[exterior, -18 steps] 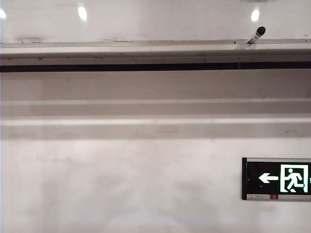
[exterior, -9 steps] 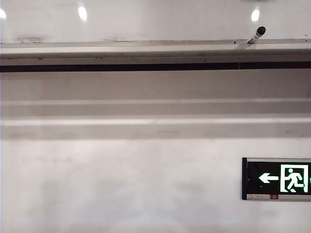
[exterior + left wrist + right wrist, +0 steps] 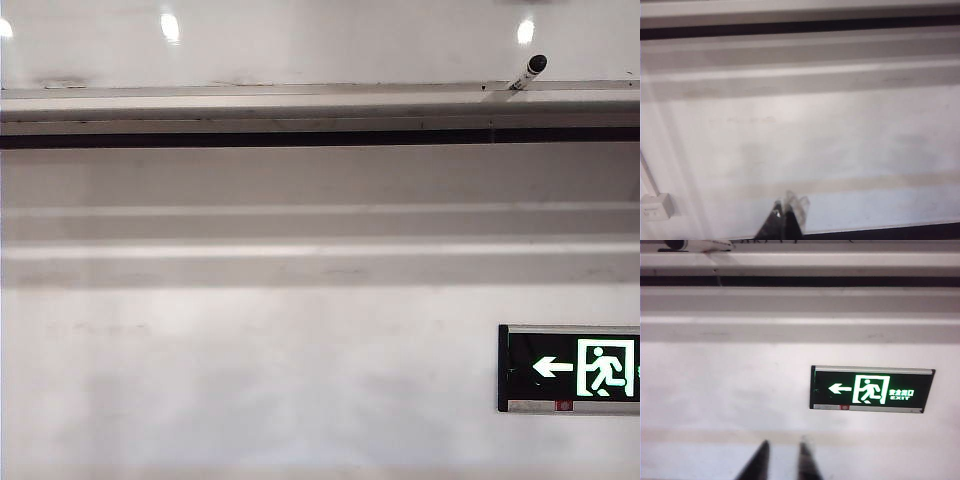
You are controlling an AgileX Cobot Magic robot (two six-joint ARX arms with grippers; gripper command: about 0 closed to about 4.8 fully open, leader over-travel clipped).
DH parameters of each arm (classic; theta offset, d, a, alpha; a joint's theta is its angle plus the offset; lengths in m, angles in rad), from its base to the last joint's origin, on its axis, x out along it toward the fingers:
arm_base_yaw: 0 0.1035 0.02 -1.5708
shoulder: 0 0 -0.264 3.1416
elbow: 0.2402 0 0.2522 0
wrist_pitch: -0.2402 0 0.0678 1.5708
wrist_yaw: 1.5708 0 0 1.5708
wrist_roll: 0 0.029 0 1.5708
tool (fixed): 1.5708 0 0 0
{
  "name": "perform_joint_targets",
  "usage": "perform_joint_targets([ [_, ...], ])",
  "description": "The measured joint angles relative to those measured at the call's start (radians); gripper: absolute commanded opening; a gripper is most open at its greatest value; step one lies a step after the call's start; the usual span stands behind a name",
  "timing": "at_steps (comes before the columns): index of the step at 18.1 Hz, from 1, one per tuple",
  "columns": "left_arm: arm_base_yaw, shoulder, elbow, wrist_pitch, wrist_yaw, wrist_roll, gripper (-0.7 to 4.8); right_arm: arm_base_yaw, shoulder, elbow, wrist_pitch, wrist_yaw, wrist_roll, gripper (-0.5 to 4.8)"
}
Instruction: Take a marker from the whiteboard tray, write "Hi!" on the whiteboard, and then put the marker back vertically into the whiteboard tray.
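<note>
Your marker [image 3: 527, 73] sticks out of tray [image 3: 300, 103] at right end, black cap toward me. Right gripper [image 3: 782, 450] low before wall, near exit sign [image 3: 871, 389], jaws slightly parted, empty. Left gripper [image 3: 788, 212] low before wall, jaws together, holding nothing.

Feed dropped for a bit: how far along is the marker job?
Done or not, I cannot tell: the marker sticks out of the whiteboard tray, cap toward me, and the visible whiteboard strip shows no readable writing. In hand: nothing; the left tool and right tool hang empty low by the wall. Left: confirm "Hi!" is written.
</note>
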Motion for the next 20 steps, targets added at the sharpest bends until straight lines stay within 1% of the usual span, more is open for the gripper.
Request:
perform_joint_targets([
  [1, 0.0, 0.0, 0.0, 0.0, 0.0, 0.0, -0.05, 0.0, 0.0, 0.0, 0.0, 0.004, -0.001, -0.05],
  [4, 0.0, 0.0, 0.0, 0.0, 0.0, 0.0, -0.05, 0.0, 0.0, 0.0, -0.005, 0.018, -0.079, -0.05],
  [6, 0.0, 0.0, 0.0, 0.0, 0.0, 0.0, -0.05, 0.0, 0.0, 0.0, -0.025, 0.018, -0.092, -0.05],
  [12, 0.0, 0.0, 0.0, 0.0, 0.0, 0.0, -0.05, 0.0, 0.0, 0.0, -0.032, 0.044, -0.095, -0.05],
  [20, 0.0, 0.0, 0.0, 0.0, 0.0, 0.0, -0.05, 0.0, 0.0, 0.0, -0.032, 0.045, -0.095, -0.05],
])
